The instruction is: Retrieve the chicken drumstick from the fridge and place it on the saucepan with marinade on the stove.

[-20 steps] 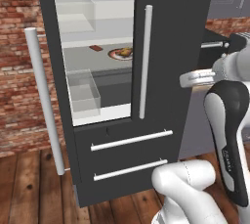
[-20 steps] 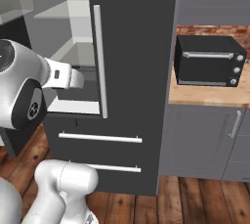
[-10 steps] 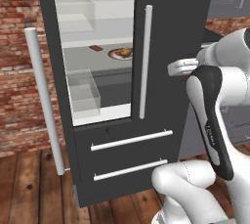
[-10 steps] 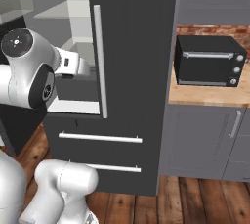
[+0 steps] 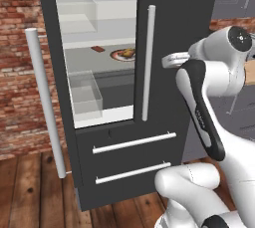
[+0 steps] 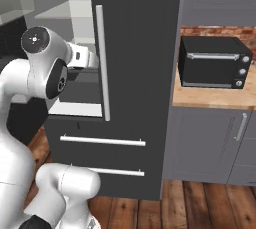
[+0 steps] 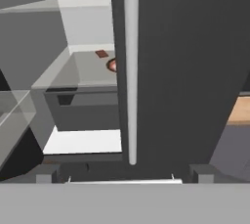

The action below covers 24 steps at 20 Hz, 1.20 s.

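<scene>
The fridge [image 5: 164, 18] stands with its left door swung open and its right door shut. On the middle shelf a small plate [image 5: 121, 54] carries the golden-brown chicken drumstick [image 5: 130, 52], and a flat dark red-brown piece [image 5: 97, 49] lies to its left. My gripper [image 5: 169, 61] hovers open and empty just in front of the right door, close to that door's long pale handle [image 7: 130, 71]. In the hand view the gripper [image 7: 124, 174] faces this handle, with the plate's rim [image 7: 112, 65] peeking past the door edge. The saucepan, marinade and stove are out of view.
The open left door's handle [image 5: 45, 102] juts out at the left. Clear bins sit on the inside of the open left door. Two drawers [image 5: 132, 142] lie below. A black toaster oven [image 6: 215, 63] stands on the wooden counter [image 6: 215, 107] to the right.
The arm has reached forward and up, carrying the hand closer to the fridge and the right door handle. The fridge and its contents have not moved.
</scene>
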{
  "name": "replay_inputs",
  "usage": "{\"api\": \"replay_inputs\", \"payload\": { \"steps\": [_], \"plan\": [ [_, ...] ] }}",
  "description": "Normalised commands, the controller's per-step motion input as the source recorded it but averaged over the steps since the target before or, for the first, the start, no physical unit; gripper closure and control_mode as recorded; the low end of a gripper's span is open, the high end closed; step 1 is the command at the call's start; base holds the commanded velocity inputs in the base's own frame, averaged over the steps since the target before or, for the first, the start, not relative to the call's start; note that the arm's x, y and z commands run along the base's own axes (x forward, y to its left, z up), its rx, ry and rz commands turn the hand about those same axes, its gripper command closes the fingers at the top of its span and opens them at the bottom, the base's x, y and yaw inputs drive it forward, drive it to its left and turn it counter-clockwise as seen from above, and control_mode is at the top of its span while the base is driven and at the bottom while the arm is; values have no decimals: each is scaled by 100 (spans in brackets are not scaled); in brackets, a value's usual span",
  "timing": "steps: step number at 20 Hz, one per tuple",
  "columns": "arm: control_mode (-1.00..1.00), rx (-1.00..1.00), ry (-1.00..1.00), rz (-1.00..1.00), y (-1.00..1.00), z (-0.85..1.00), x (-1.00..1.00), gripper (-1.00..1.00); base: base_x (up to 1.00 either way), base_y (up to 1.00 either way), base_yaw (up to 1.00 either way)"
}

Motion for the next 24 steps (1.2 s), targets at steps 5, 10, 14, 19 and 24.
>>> {"api": "replay_inputs", "payload": {
  "steps": [5,10,14,19,24],
  "plan": [
    [-100,0,-3,0,1,-7,50,-100,0,0,0],
    [-100,0,0,0,0,-5,38,-100,0,0,0],
    [-100,0,0,0,0,-5,35,-100,0,0,0],
    [-100,0,0,0,0,-18,39,-100,0,0,0],
    [-100,0,-1,0,0,-21,39,-100,0,0,0]
  ]
}}
